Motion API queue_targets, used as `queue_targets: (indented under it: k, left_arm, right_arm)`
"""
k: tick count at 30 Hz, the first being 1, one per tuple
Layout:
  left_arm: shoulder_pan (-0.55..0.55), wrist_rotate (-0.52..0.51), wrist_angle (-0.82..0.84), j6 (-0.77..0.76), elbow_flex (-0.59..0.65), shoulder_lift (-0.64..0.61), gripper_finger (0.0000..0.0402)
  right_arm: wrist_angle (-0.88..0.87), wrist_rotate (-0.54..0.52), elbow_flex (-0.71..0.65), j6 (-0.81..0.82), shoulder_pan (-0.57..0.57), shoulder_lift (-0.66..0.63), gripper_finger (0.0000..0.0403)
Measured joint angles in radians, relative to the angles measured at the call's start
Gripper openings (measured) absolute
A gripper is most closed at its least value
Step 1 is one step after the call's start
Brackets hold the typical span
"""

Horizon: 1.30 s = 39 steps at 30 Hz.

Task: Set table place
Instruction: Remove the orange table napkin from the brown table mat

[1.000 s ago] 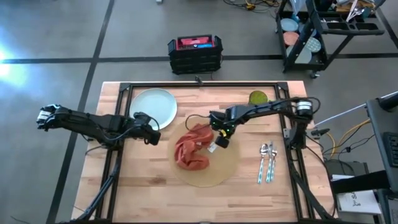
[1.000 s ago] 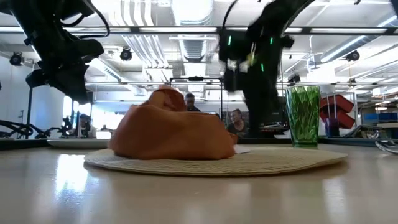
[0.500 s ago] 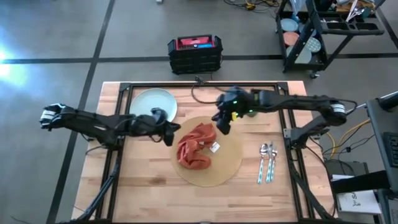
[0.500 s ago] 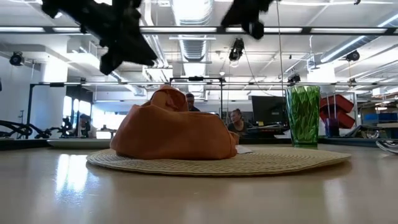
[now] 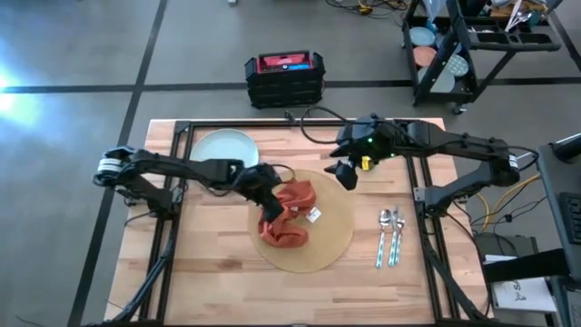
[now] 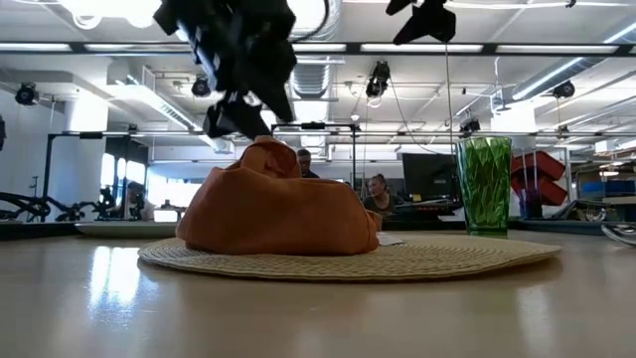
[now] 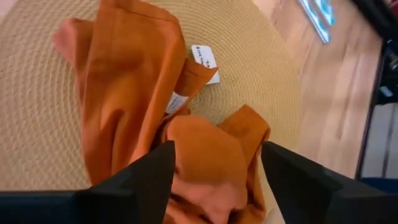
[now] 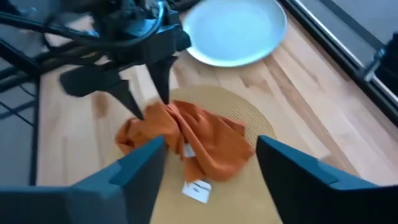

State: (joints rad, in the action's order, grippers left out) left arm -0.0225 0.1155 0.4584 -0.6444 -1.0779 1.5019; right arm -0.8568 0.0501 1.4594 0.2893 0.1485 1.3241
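So my left gripper (image 5: pixel 269 189) is right over the crumpled orange napkin (image 5: pixel 289 213) on the round placemat (image 5: pixel 331 238), fingers spread wide with the cloth between and just below them. My right gripper (image 5: pixel 346 173), also open, hangs farther off, so left takes it.

No text can be read — the napkin's (image 7: pixel 130 106) white tags (image 7: pixel 205 62) are illegible.

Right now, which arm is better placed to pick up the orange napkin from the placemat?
Probably the left. The left gripper hangs open directly over the crumpled napkin on the placemat, fingers pointing down at it. The right gripper is also open but sits higher, beyond the placemat's far edge.
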Motion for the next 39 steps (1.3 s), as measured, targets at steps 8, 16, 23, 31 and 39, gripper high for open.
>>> queue_targets:
  k: [8,16,23,31,39]
  left_arm:
    - [-0.013,0.027,0.083,-0.004,-0.021,0.133,0.0191]
    - [-0.019,0.152,0.102,-0.099,-0.031,0.154,0.0046]
    - [0.003,0.188,0.281,-0.098,-0.141,0.072,0.0002]
    - [0.095,0.08,0.933,-0.241,-0.372,-0.152,0.0001]
    - [0.235,0.066,1.011,-0.616,-0.341,-0.295,0.0]
  right_arm:
    - [-0.005,0.001,-0.001,-0.023,-0.018,0.006,0.0297]
    - [0.002,-0.066,-0.001,-0.087,-0.017,0.005,0.0268]
    - [0.001,-0.086,-0.001,-0.138,0.005,0.014,0.0193]
    - [0.028,-0.015,-0.006,-0.25,0.009,0.078,0.0093]
    - [0.157,0.032,-0.007,-0.273,0.009,0.172,0.0026]
